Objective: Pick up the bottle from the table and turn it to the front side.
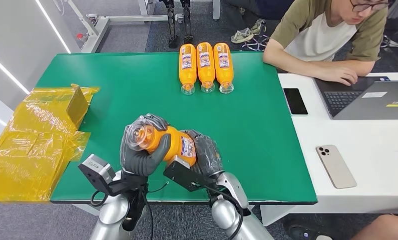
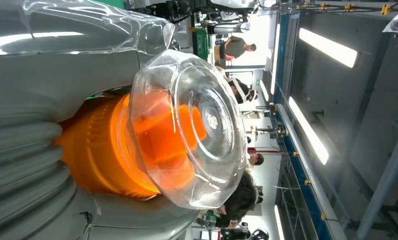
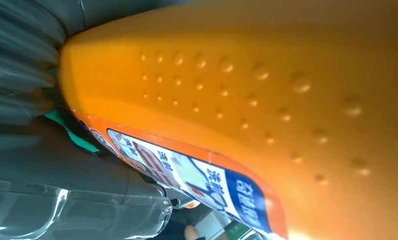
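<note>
Both the left hand (image 1: 142, 152) and right hand (image 1: 204, 152) gripped the bottle (image 1: 169, 142) above the table (image 1: 257, 140); pickup looked done, turning underway

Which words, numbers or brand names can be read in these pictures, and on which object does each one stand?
None can be read with certainty.
Held bottle, label: white characters on blue, too blurred and cut off to read.
Three bottles lying in a row: labels too small to read.
Laptop: stickers too small to read.
Two phones: no text visible.
</note>
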